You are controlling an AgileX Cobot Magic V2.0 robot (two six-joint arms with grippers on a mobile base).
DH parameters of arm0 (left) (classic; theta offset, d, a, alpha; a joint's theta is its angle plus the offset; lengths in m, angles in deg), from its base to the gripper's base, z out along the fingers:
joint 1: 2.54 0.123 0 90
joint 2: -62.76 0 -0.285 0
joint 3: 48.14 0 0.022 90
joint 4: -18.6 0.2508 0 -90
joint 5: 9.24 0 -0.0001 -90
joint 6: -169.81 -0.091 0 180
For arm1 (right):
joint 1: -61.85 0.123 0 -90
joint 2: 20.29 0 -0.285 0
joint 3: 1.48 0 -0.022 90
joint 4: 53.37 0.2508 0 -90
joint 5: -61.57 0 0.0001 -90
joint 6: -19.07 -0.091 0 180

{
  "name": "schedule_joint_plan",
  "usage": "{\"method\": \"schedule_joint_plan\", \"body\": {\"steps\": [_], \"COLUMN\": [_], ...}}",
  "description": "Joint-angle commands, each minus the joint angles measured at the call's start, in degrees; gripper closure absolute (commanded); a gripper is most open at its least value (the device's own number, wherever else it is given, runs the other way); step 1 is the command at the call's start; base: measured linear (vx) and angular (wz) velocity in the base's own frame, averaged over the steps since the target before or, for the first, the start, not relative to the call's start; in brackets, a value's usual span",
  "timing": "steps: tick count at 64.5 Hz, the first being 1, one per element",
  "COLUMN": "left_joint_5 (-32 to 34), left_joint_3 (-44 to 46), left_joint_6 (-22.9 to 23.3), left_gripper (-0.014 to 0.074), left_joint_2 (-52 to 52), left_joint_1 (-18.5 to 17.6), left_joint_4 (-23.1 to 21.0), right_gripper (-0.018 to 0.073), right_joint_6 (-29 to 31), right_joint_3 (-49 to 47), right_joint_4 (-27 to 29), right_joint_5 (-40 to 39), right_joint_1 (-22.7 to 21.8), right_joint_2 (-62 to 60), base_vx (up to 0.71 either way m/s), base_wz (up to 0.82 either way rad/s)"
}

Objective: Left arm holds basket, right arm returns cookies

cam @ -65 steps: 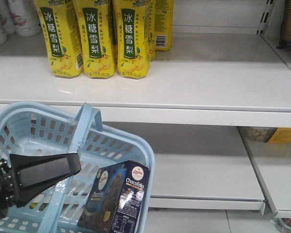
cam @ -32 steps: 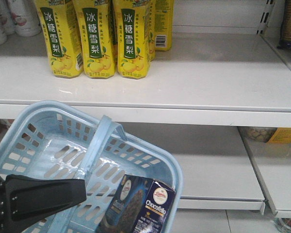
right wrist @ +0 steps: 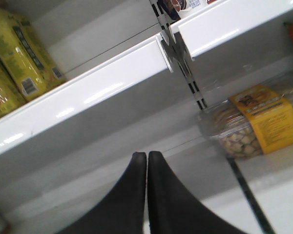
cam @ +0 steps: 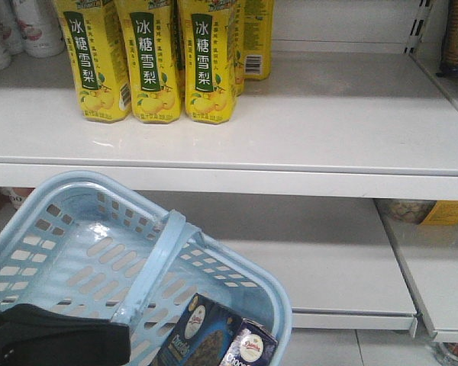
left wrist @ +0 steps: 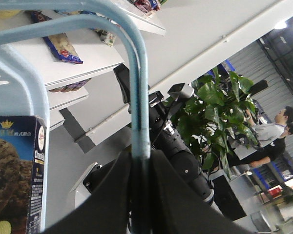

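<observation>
We find the left gripper (left wrist: pixel 140 158) clenched on the handle (cam: pixel 156 259) of the basket (cam: pixel 240 267), the cookies (cam: pixel 214 345) standing roughly upright in its near corner right of that handle, and the right gripper (right wrist: pixel 147 157) pinched closed, empty, facing the shelf edge (right wrist: pixel 88 97).

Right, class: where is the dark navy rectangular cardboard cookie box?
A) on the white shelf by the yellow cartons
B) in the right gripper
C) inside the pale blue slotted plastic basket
C: the navy cookie box stands inside the pale blue basket; the right gripper is shut, empty.
</observation>
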Motion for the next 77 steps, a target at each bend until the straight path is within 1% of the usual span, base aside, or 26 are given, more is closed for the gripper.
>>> {"method": "schedule_joint_plan", "body": {"steps": [1,9,13,18,21,25,31,38,41,44,53,56,60,66,70,73,77], "left_joint_5": [-0.26,4.35,7.07,10.04,11.49,12.30,13.44,14.98,14.98,14.85,15.72,16.08,16.79,17.17,17.25,17.46,17.96], "left_joint_3": [1.69,1.69,1.69,1.69,1.62,0.62,-2.49,-6.35,-7.41,-7.97,-8.10,-8.10,-8.10,-8.10,-8.10,-8.10,-8.10], "left_joint_6": [-0.07,5.09,7.84,10.84,12.87,14.46,14.33,14.07,12.95,11.50,5.62,4.56,4.24,3.72,3.68,3.44,3.31], "left_gripper": [0.0603,0.0603,0.0603,0.0603,0.0603,0.0603,0.0603,0.0603,0.0603,0.0603,0.0603,0.0603,0.0603,0.0603,0.0603,0.0603,0.0603], "left_joint_2": [3.53,7.45,9.21,10.78,11.43,11.94,11.95,11.95,11.95,11.95,11.95,11.95,11.95,11.95,11.95,11.95,11.95], "left_joint_1": [-0.30,-0.30,-0.30,-0.30,-0.30,-0.30,-0.30,-0.30,-0.30,-0.30,-0.30,-0.30,-0.30,-0.30,-0.30,-0.30,-0.30], "left_joint_4": [-5.16,-0.72,1.95,5.22,6.38,6.15,6.02,5.66,5.03,3.99,0.17,-0.08,0.31,0.49,0.62,0.62,0.62], "right_gripper": [0.0563,0.0563,0.0563,0.0563,0.0563,0.0563,0.0563,0.0563,0.0563,0.0563,0.0563,0.0560,0.0548,0.0490,0.0419,0.0342,0.0214], "right_joint_6": [-0.01,0.47,0.61,0.61,0.61,0.61,0.61,0.35,0.95,2.27,8.17,9.45,11.88,17.63,22.02,25.05,28.38], "right_joint_3": [1.15,1.15,1.15,1.15,1.15,1.15,1.02,-1.25,-3.68,-6.58,-15.74,-18.60,-21.57,-24.32,-24.96,-25.04,-25.04], "right_joint_4": [9.26,15.78,16.81,16.81,16.81,16.89,17.05,18.59,19.87,19.98,20.86,21.79,23.50,28.31,32.65,36.40,41.12], "right_joint_5": [-4.63,-4.63,-4.63,-4.63,-4.63,-4.37,-3.16,3.23,8.70,13.20,31.19,36.08,43.51,50.89,53.78,54.69,54.56], "right_joint_1": [-0.29,-0.29,-0.29,-0.29,-0.29,-0.29,-0.29,-0.29,-0.29,-0.29,-0.29,-0.29,-0.29,-0.29,-0.29,-0.29,-0.29], "right_joint_2": [-0.56,-0.56,-0.56,-0.56,-0.56,-0.56,-0.56,-0.56,-0.56,-0.56,0.80,2.00,4.73,8.79,11.77,13.68,15.66], "base_vx": [0.00,0.00,0.00,0.00,0.00,0.00,0.00,0.00,0.00,0.00,0.00,0.00,0.00,0.00,0.00,0.00,0.00], "base_wz": [0.00,0.00,0.00,0.00,0.00,0.00,0.00,0.00,0.00,0.00,0.00,0.01,0.00,0.00,0.00,0.00,0.00]}}
